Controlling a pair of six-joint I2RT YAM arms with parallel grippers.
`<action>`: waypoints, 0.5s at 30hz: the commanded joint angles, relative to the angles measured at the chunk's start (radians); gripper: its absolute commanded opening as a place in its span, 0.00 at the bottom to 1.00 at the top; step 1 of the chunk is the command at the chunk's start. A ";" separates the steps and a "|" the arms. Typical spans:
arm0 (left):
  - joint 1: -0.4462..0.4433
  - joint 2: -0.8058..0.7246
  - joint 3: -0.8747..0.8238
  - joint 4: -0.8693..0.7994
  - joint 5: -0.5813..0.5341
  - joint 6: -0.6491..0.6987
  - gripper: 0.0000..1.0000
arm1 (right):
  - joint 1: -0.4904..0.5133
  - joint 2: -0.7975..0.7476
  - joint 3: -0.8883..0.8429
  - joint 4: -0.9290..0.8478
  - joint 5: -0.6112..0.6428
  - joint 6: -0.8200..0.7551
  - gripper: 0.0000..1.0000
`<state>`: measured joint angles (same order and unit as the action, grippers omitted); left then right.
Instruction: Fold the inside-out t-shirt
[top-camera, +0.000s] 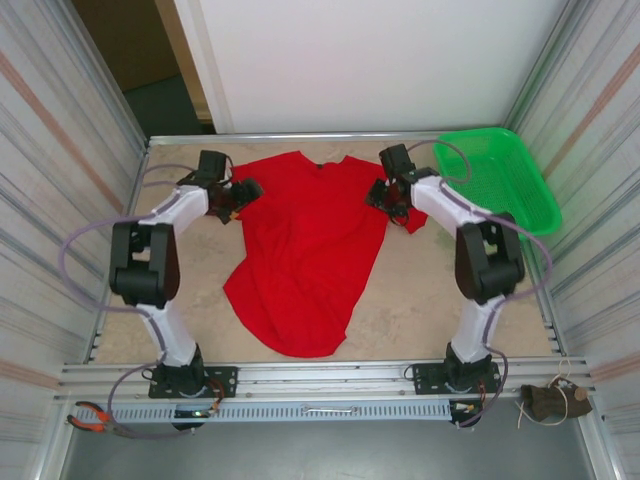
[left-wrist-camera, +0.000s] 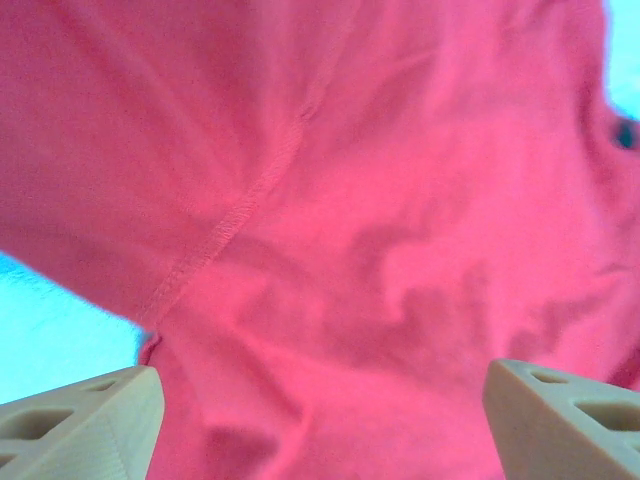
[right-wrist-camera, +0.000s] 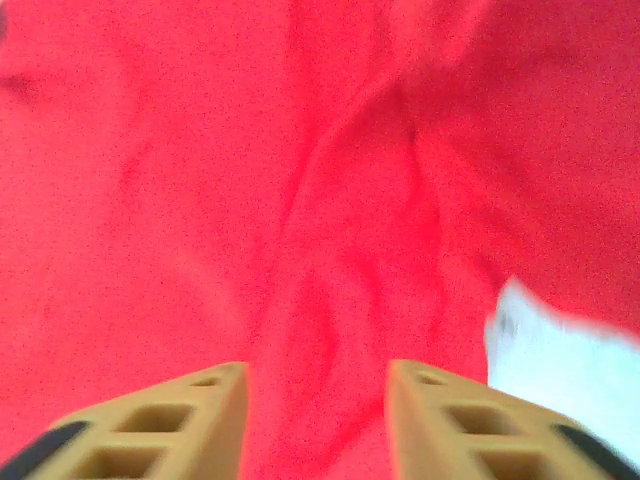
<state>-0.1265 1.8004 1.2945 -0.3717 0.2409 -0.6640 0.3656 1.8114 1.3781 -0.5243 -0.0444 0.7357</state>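
Two grippers are placed at the far corners of the inside-out t-shirt, which is spread on the table with its collar toward the far edge and its hem toward the arm bases. The left gripper is set at the sleeve edge on its side, fingers held wide apart above the cloth. The right gripper is set at the other sleeve. Its fingers are parted above the cloth, with none between them. Bare table is left on both sides of the hem. A green basket is seen at the far right corner, apart from the shirt.
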 joint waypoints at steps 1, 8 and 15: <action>0.004 -0.191 -0.113 -0.079 0.010 0.081 0.84 | 0.082 -0.154 -0.172 0.001 0.015 0.042 0.54; -0.008 -0.465 -0.482 -0.015 0.088 0.012 0.84 | 0.281 -0.171 -0.323 0.122 0.047 0.194 0.54; -0.026 -0.621 -0.692 -0.020 0.078 -0.023 0.84 | 0.334 -0.027 -0.315 0.185 0.023 0.306 0.51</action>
<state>-0.1501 1.2461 0.6346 -0.3920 0.3107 -0.6636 0.7033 1.7447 1.0576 -0.3664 -0.0307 0.9615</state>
